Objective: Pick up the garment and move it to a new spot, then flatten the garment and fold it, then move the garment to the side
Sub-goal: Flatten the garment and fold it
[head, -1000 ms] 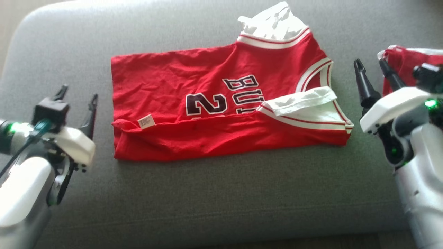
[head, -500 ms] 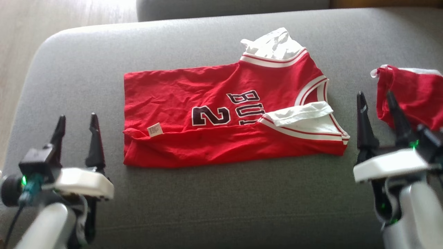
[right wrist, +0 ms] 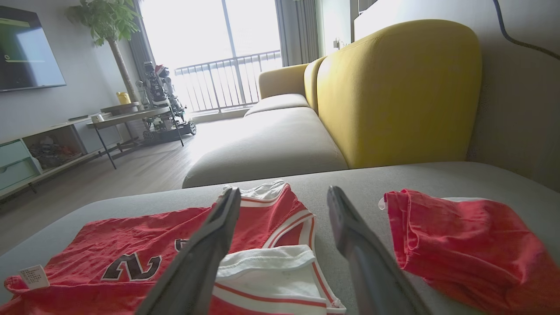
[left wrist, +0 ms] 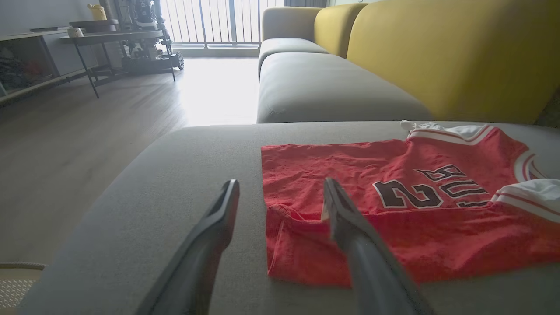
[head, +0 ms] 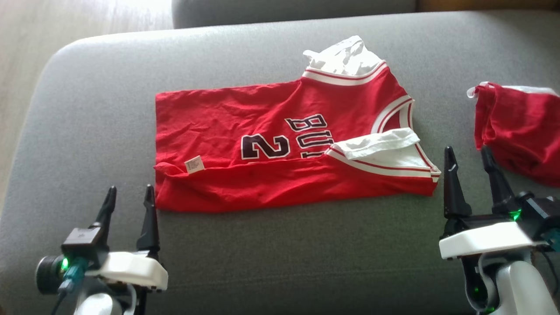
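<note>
Head view looks down on a grey sofa cushion (head: 280,262) with the garment (head: 262,131), a red jersey with white-and-red trim, lying flat near its middle. The jersey is folded lengthwise. Its near long edge is doubled over, so the dark number 2 and the letters beside it are cut off along the fold. The hem end points toward the robot's left, the neck and armholes toward its right, and a white inner panel sticks out at the far shoulder. A small white label (head: 194,164) sits by the fold near the hem corner.

The left gripper (head: 131,187) stands at the lower left, its two dark fingers spread wide and holding nothing. Its tips are just short of the jersey's near hem corner and look clear of the cloth. The right gripper (head: 466,148) stands at the lower right, also spread wide and empty. Its tips sit in the gap between the jersey's near shoulder corner and a second red garment (head: 520,131), which lies bunched at the cushion's right side.

In the left wrist view one finger overlaps the hem corner, and I cannot tell whether it touches. A yellow backrest (left wrist: 437,52) rises behind the cushion, and a wooden floor (left wrist: 87,131) stretches off to the side. The right wrist view adds a wall screen (right wrist: 26,48) and a potted plant (right wrist: 105,22).
</note>
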Motion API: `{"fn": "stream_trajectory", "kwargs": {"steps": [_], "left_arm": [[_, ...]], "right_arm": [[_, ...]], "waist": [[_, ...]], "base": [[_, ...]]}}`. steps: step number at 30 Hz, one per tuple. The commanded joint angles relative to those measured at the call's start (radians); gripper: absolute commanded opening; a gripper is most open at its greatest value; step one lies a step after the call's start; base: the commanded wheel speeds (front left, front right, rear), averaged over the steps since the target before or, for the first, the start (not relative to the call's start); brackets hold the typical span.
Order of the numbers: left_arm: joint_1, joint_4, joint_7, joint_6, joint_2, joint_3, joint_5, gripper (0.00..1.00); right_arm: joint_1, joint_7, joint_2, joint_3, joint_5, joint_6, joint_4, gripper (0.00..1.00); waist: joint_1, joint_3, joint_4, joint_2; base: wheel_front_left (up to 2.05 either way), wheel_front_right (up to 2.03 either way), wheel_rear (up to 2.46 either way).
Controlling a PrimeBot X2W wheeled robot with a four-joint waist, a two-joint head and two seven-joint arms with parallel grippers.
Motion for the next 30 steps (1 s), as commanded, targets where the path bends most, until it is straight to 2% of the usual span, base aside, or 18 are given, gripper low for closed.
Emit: {"fn": "stream_trajectory", "kwargs": {"steps": [1,6,10,20,30], "left_arm": [[-0.073,-0.002,-0.009,-0.013,0.006,0.038,0.012,1.0],[-0.136,0.138,0.011,-0.054,0.009,-0.002,0.032,1.0],[-0.186,0.228,0.049,-0.066,0.013,-0.027,0.046,1.0],[-0.256,0.374,0.089,-0.036,0.02,-0.018,0.049,1.0],[-0.288,0.454,0.121,-0.055,0.011,-0.04,0.037,1.0]], "right_arm": [[-0.05,-0.007,0.001,0.029,0.002,0.0,-0.039,1.0],[-0.062,-0.01,0.001,0.042,0.013,0.0,-0.027,1.0],[-0.07,-0.013,0.001,0.045,0.019,0.0,-0.017,1.0],[-0.088,-0.017,0.001,0.045,0.023,0.0,0.002,1.0],[-0.102,-0.02,0.001,0.041,0.021,0.0,0.015,1.0]], "waist": [[0.0,0.017,-0.011,-0.0001],[0.0,0.052,-0.037,-0.0001],[0.0,0.074,-0.056,-0.0001],[0.0,0.106,-0.087,-0.0001],[0.0,0.116,-0.09,-0.0001]], "base": [[0.0,0.0,0.0],[0.0,0.0,0.0],[0.0,0.0,0.0],[0.0,0.0,0.0],[0.0,0.0,0.0]]}}
